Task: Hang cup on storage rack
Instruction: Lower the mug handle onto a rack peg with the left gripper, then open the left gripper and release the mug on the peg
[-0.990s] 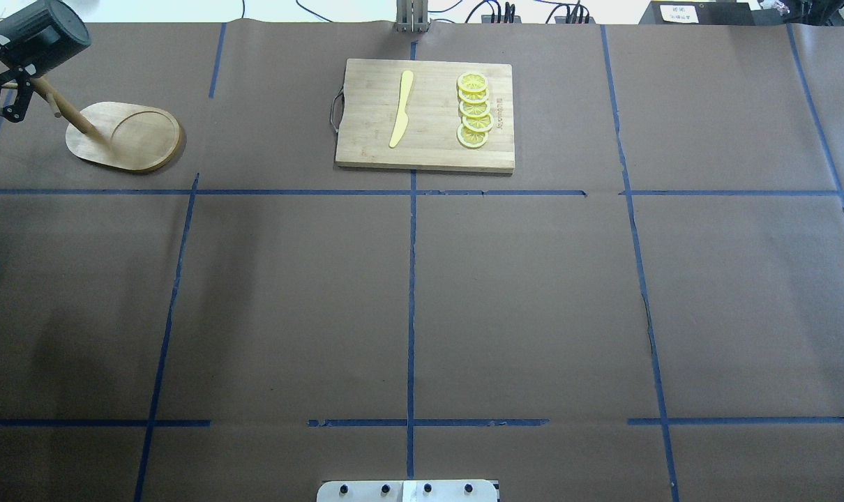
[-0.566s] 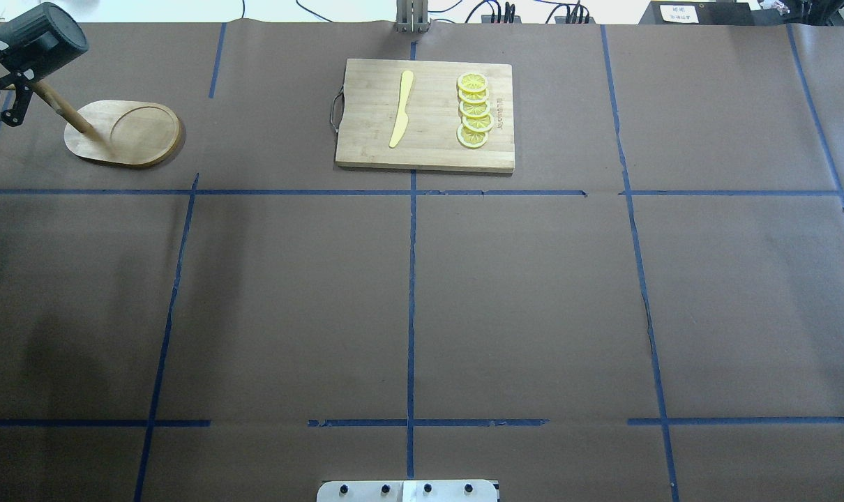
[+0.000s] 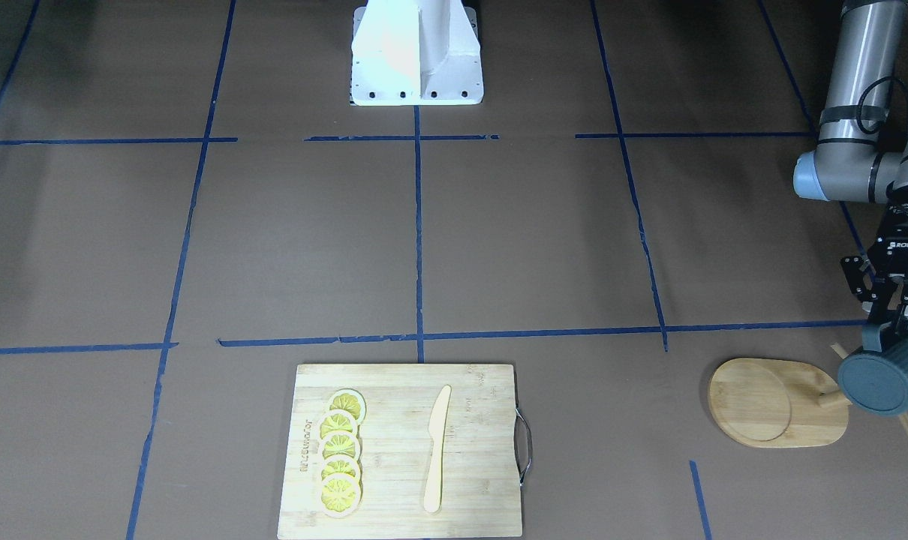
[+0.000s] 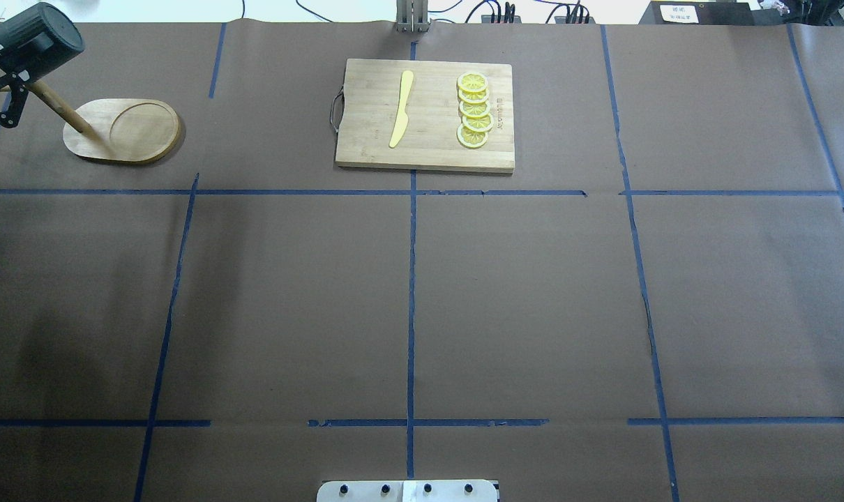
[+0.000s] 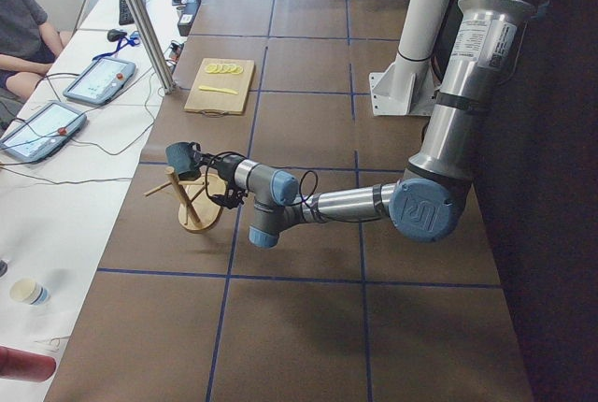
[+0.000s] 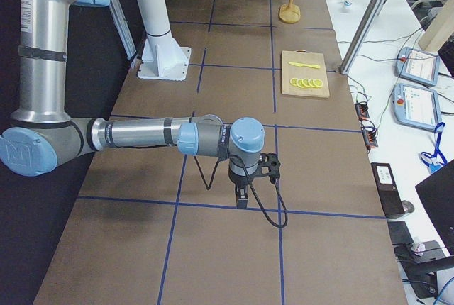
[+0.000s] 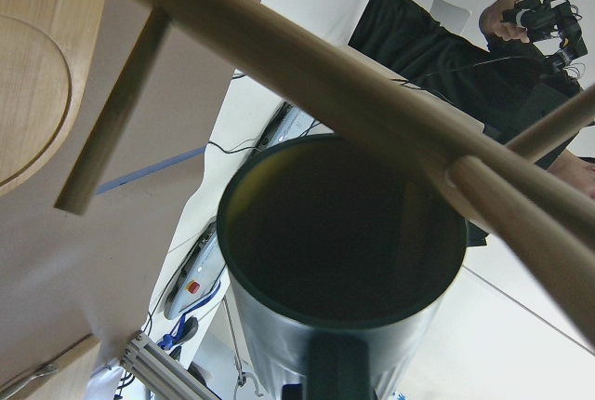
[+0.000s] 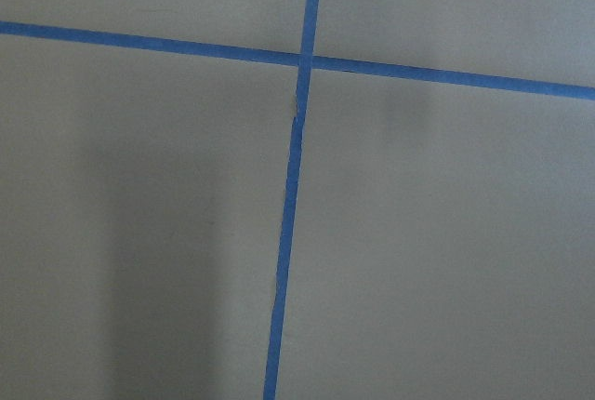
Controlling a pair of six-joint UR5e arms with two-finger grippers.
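My left gripper [image 3: 895, 330] is shut on the dark blue-grey cup [image 3: 878, 382] and holds it on its side in the air, against the upper part of the storage rack's post. The rack [image 3: 769, 401] is a light wooden stand with an oval grooved base at the table's far left corner [image 4: 125, 131]. In the overhead view the cup [image 4: 35, 38] sits at the top of the slanted dowel post [image 4: 63, 111]. In the left wrist view the cup's dark mouth [image 7: 344, 260] lies right behind the post [image 7: 372, 93] and a cross peg. My right gripper [image 6: 248, 184] hovers over bare table; it is open.
A bamboo cutting board [image 4: 366, 118] with a yellow knife [image 4: 402, 108] and several lemon slices [image 4: 473, 110] lies at the far middle. The robot's white base [image 3: 416, 52] stands at the near edge. Operators and tablets [image 5: 93, 79] sit beyond the far edge.
The cup and my left gripper have hardly moved. The rack's base has shifted a little left and away.
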